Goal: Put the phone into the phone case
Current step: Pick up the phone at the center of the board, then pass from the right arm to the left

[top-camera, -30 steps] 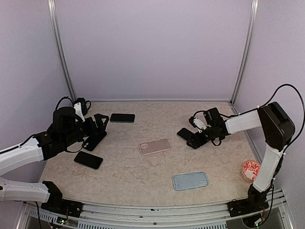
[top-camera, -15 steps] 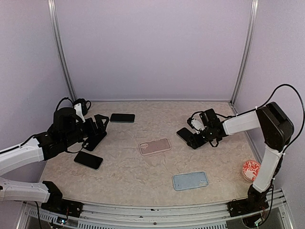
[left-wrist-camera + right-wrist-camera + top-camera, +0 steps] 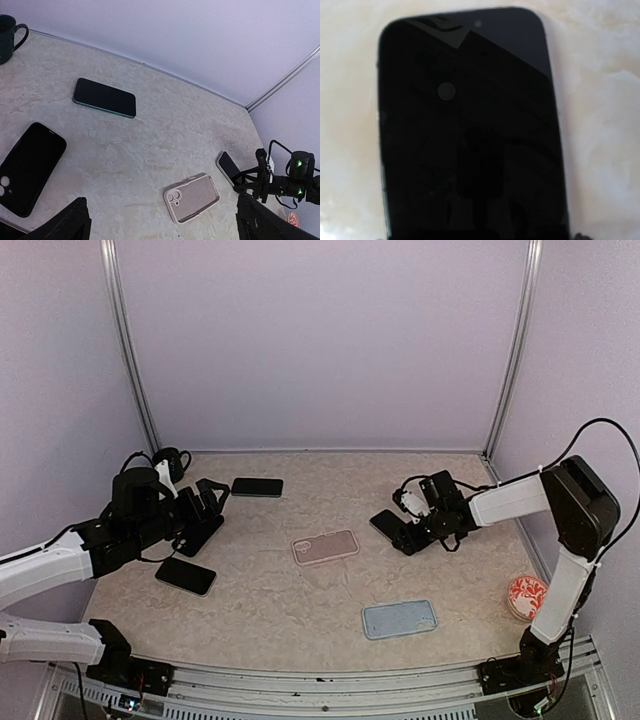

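The top external view looks down from above and behind both arm bases across the whole bench [image 3: 300, 610]. The left wrist camera faces rightward over it, sharing the pink case [image 3: 192, 197] [image 3: 325, 546]. The right wrist camera sits close over one phone [image 3: 470, 130].

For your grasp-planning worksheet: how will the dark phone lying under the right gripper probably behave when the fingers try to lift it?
The phone lies flat on the table, so edges look hard to reach. Its glossy reflective screen suggests slipperiness. It looks rigid, unlikely to flex.

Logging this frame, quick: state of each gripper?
Left gripper: open, empty.
Right gripper: down at the phone; open or shut cannot be told.
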`<state>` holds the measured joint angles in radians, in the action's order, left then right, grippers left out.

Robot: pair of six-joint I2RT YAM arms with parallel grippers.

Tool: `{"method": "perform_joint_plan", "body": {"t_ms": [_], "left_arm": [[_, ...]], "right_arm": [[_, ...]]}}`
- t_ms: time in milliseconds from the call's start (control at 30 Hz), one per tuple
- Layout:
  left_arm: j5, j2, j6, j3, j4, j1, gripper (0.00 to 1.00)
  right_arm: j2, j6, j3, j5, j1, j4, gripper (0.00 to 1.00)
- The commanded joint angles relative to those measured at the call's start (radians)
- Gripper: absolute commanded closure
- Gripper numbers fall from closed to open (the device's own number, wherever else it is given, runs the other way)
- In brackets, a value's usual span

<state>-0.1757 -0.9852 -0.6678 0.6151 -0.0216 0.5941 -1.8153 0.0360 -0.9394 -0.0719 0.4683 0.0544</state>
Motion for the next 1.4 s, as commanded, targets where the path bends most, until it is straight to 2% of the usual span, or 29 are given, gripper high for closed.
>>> {"method": "perform_joint_plan", "body": {"t_ms": [0, 200, 533, 800, 1200, 1367], "left_arm": [[0.094, 0.025, -0.035, -0.046, -0.083, -0.020, 0.01], [0.163, -0.024, -0.060, -0.050, -0.120, -0.022, 0.01], [0.169, -0.137, -0.040, 0.001, -0.140, 0.021, 0.01], [0.303, -0.258, -0.052, 0.010, -0.283, 0.035, 0.01], [0.548, -0.524, -0.071, 0.112, -0.502, 0.052, 0.01], [0.645, -0.614, -0.072, 0.168, -0.537, 0.064, 0.02]], "right_arm": [[0.045, 0.008, 0.045, -0.019, 0.028, -0.004, 0.39], [0.092, 0.005, 0.056, 0.001, 0.054, -0.052, 0.41], [0.173, -0.005, 0.068, 0.011, 0.074, -0.138, 0.43], [0.233, 0.005, 0.093, -0.019, 0.115, -0.205, 0.45], [0.280, 0.013, 0.126, -0.001, 0.260, -0.307, 0.45], [0.283, 0.026, 0.127, 0.017, 0.314, -0.331, 0.45]]}}
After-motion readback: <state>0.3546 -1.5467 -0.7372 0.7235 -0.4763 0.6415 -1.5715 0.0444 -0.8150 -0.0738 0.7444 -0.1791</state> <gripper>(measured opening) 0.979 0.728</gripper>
